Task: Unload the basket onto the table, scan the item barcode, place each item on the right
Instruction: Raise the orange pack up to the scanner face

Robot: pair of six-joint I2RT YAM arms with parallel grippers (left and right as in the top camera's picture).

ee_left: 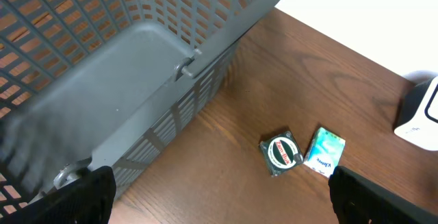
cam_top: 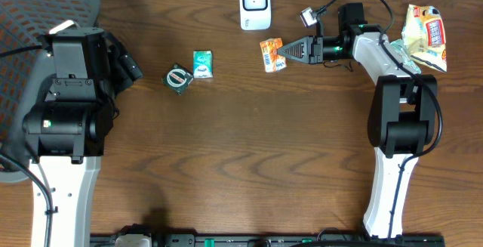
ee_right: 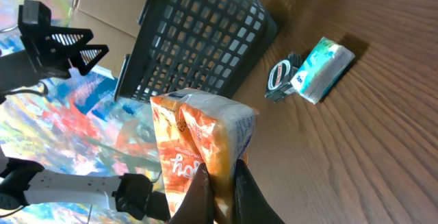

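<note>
Right gripper (cam_top: 281, 50) pinches orange packet (cam_top: 269, 52), seemingly raised, near the scanner (cam_top: 255, 4).

My right arm (cam_top: 400, 118) reaches from its base and bends toward the white scanner (cam_top: 255, 4). My right gripper (cam_top: 282, 49) lies level just on the near side of the scanner, jaws pinched tight on the orange packet (cam_top: 270, 55). My left arm (cam_top: 72, 88) sits folded well to the scanner's left. My left gripper (ee_left: 220, 200) gapes wide, holding nothing.

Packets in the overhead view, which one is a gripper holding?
The orange packet, pinched by the right gripper; the teal packet and yellow bag lie free.
</note>
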